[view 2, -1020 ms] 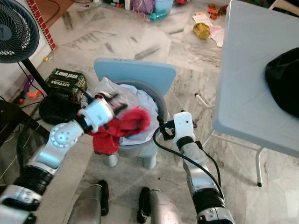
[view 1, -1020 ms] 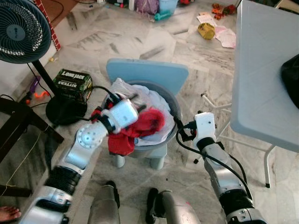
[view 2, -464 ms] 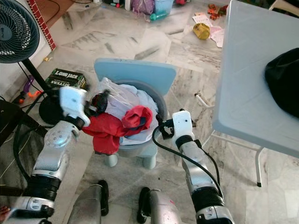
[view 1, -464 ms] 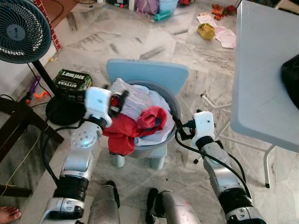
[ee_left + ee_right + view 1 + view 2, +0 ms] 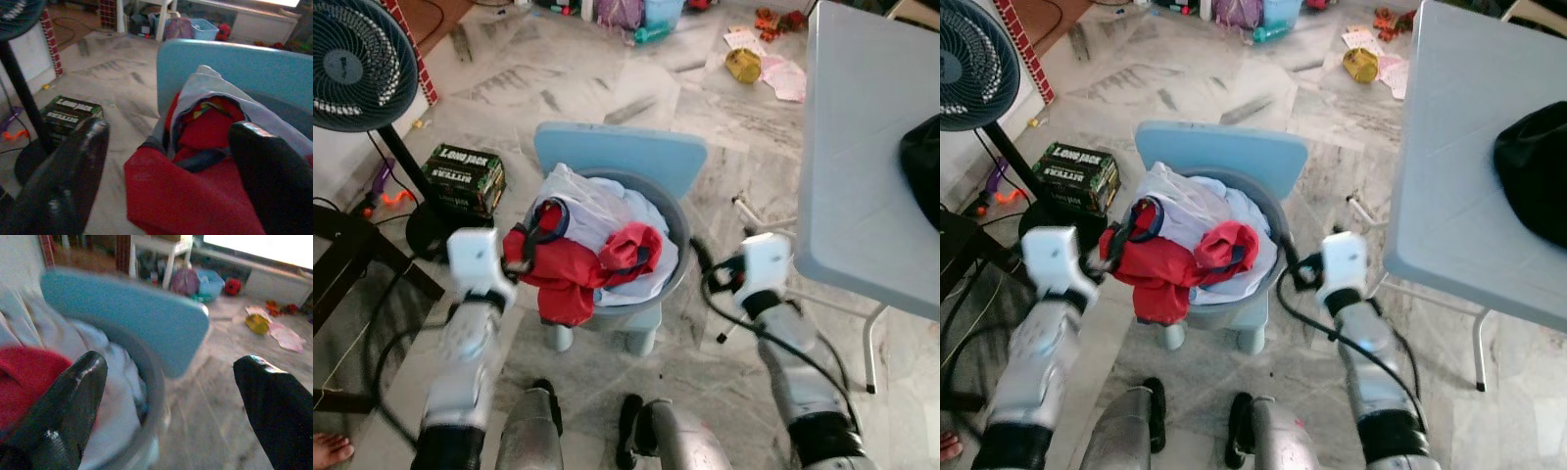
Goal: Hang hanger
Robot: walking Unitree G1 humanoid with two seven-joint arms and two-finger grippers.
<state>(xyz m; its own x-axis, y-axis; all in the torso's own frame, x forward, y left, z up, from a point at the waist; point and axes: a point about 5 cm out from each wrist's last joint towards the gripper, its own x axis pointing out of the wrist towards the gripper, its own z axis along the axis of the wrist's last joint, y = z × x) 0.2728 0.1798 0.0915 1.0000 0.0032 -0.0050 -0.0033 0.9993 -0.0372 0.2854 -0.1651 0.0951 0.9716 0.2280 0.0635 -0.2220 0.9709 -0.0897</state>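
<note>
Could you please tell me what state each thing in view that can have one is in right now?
Left hand: open, empty, beside the basin.
Right hand: open, empty, off the basin's other side.
Basin: upright on the blue chair, heaped full.
Red garment: crumpled, draped over the basin rim.
White laundry: bunched in the basin.
Blue chair: upright.
Fan: standing; whether it is running cannot be told.

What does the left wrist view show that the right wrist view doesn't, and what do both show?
Left wrist alone: the green box on the floor, the fan's black pole, and the open left end effector facing the red garment. Right wrist alone: a yellow object and pink papers on the floor, framed by the open right end effector. Both: the blue chair back, the red garment and pale laundry.
</note>
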